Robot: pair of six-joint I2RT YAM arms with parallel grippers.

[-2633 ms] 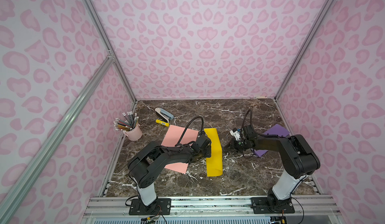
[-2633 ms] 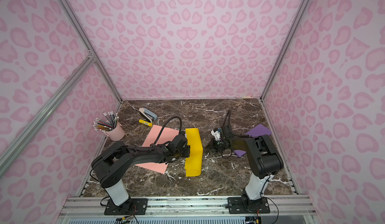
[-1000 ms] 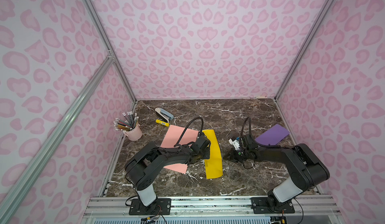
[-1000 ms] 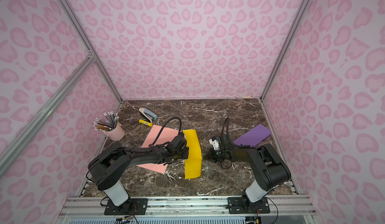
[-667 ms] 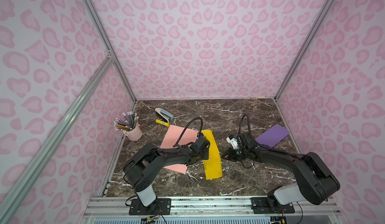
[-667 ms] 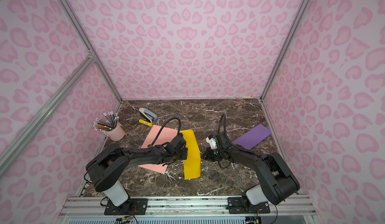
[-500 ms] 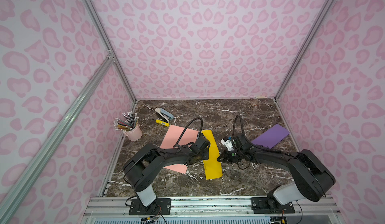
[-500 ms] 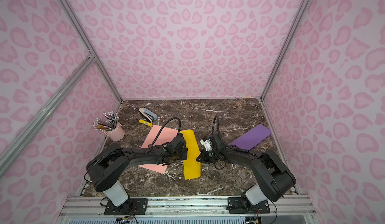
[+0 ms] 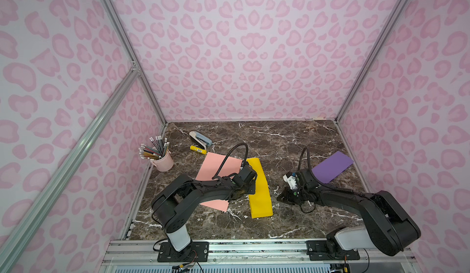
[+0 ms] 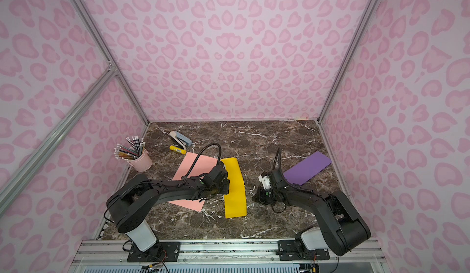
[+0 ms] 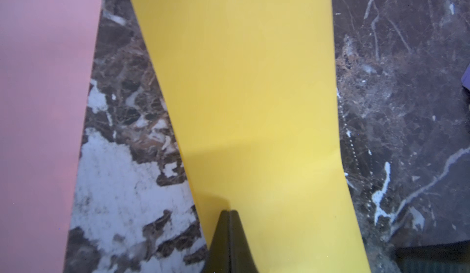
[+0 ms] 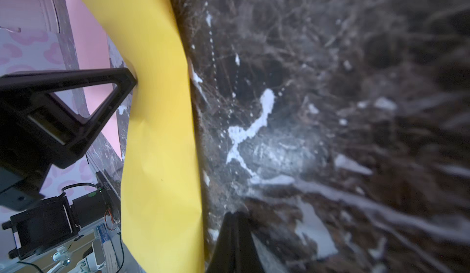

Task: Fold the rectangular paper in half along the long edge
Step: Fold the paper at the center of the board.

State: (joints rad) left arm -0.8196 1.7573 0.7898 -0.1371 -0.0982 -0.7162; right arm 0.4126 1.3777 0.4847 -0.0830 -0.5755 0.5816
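Our left claw (image 11: 229,212), clenched, presses the folded yellow paper (image 9: 260,195) mid-frame; our right claw (image 12: 235,214), clenched, sits just beside it.

Three sheets of paper: one yellow folded sheet (image 9: 262,203), one salmon-pink sheet (image 9: 209,168), one purple sheet (image 9: 332,166). Also one pale pink pencil cup (image 9: 162,163), one grey-and-white stapler (image 9: 200,138), one small yellow tube (image 9: 198,149), and two black robot arms, left arm (image 9: 211,195) and right arm (image 9: 343,203).
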